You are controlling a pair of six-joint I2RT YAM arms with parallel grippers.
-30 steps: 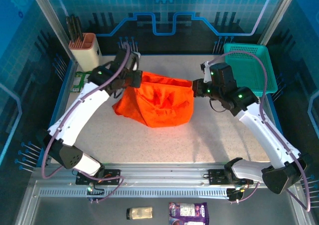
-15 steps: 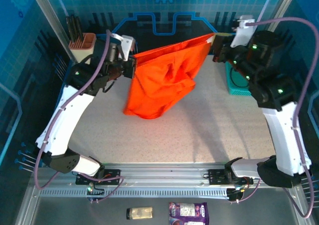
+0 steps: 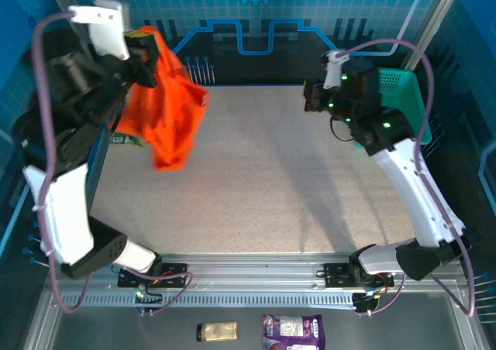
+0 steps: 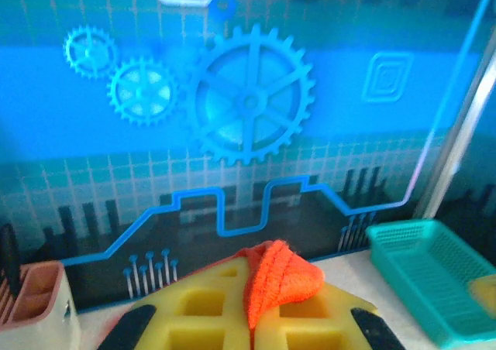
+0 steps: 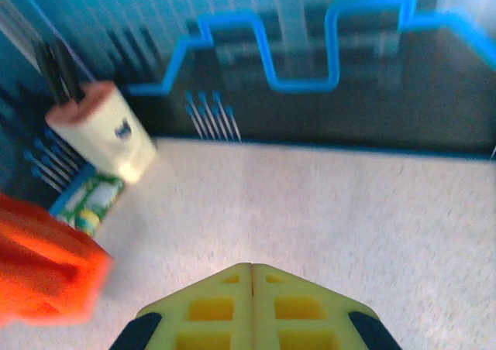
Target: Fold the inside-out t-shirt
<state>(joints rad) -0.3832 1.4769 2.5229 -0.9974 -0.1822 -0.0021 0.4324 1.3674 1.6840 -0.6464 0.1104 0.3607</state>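
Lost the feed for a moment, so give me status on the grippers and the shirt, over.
Left gripper shut on the t-shirt, held high at left. Right gripper shut, empty, near the teal basket. Shirt hangs bunched, unfolded. No obstruction seen.

Ahead of the right pincer (image 5: 252, 271) the pale speckled tabletop (image 5: 325, 203) ran to a dark strip at the foot of the blue back wall (image 5: 232, 1), which was marked with a bright stepped line (image 5: 302, 75). Ahead of and above the left pincer (image 4: 254, 286) that wall bore large pale-blue gear wheels (image 4: 249, 102) over a grid, with a slanted metal frame post (image 4: 457, 149) to the right. Behind both pincers a ribbed aluminium rail (image 3: 256, 297) lay along the table's near edge
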